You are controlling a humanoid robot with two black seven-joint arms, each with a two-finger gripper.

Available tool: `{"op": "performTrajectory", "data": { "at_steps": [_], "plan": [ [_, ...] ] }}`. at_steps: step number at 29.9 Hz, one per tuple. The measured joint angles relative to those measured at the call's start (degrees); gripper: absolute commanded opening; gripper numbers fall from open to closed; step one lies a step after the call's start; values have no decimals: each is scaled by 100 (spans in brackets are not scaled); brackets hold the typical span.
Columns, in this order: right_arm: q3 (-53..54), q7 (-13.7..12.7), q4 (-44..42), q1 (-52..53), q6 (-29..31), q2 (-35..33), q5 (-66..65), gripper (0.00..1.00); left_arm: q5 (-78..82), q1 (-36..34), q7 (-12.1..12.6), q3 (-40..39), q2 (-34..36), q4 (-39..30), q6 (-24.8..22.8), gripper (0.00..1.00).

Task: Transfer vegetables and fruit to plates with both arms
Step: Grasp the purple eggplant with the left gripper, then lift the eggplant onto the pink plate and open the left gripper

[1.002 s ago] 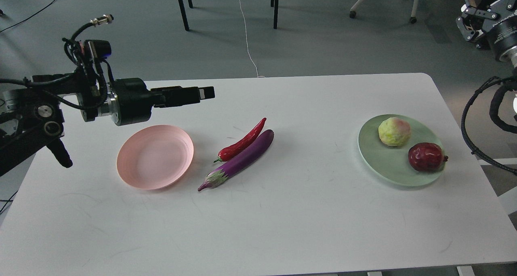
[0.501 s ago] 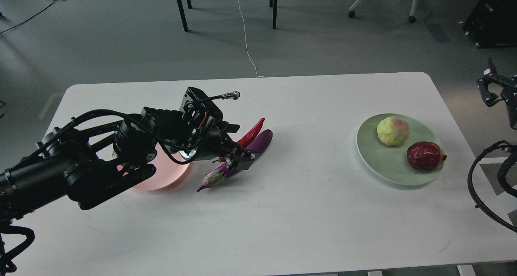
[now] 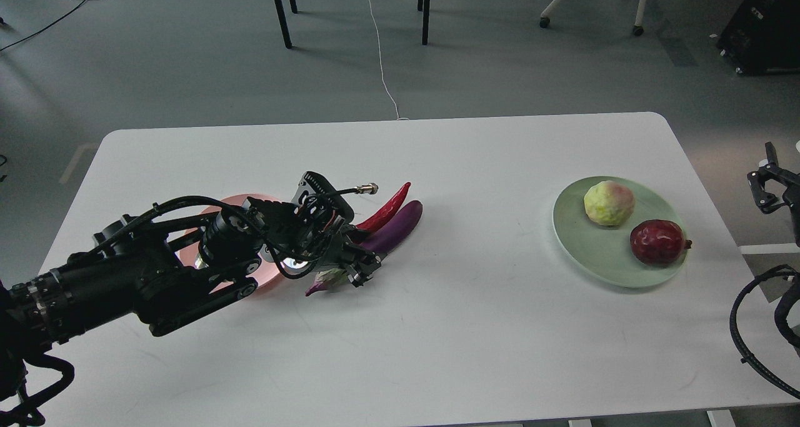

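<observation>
The purple eggplant and the red chili lie side by side on the white table, just right of the pale pink plate, which my left arm mostly hides. My left gripper is down at the eggplant's stem end, with its dark fingers close against the eggplant; I cannot tell whether they grip it. The mint green plate at the right holds the yellow-green fruit and the pomegranate. My right gripper hangs off the table's right edge, partly cut off.
Chair and table legs and a white cable are on the grey floor beyond the table. A black box stands at the far right. My right arm's cable loop hangs beside the table's right edge.
My left arm swung from high at the left down across the pink plate to the eggplant's stem end. My right gripper dropped lower at the right edge. The vegetables and fruit have not moved.
</observation>
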Motion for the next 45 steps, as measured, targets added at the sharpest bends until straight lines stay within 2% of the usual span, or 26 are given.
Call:
{"op": "performTrajectory", "data": {
  "at_steps": [2,5,12,16,21,26,32,37,39,41,42,45],
  "plan": [
    [12,0,6,-2,0,21,0,98,3,26,70,18,-1,45,0,50],
    [53,0,17,-3,0,46,-1,98,5,68,103,38,-1,77,60,37],
    [87,0,20,-4,0,204,-1,98,-8,165,59,250,50,40,574,21],
    [87,0,6,-7,0,229,0,98,-31,150,49,270,165,-153,593,21],
    [111,0,-97,-10,0,231,-9,98,-207,95,61,85,757,-761,617,21],
    [115,0,-132,-11,0,211,-9,98,-728,81,40,-434,1821,-1452,620,22],
    [115,0,-137,-20,0,247,-10,98,-1238,268,-103,-409,3025,-1440,626,24],
    [106,0,-130,-5,0,300,-10,98,-1270,896,-239,-314,3318,-982,994,30],
    [105,0,-129,-3,0,302,-10,98,-1278,1046,-246,-309,3318,-826,1186,40],
    [105,0,-129,-2,0,302,-10,98,-1293,1119,-236,-310,3277,-715,1340,59],
    [105,0,-128,-2,0,303,-11,98,-1300,1133,-218,-310,3249,-670,1397,64],
    [104,0,-130,-2,0,303,-17,98,-1316,1148,-186,-317,3149,-599,1458,67]
  ]
}}
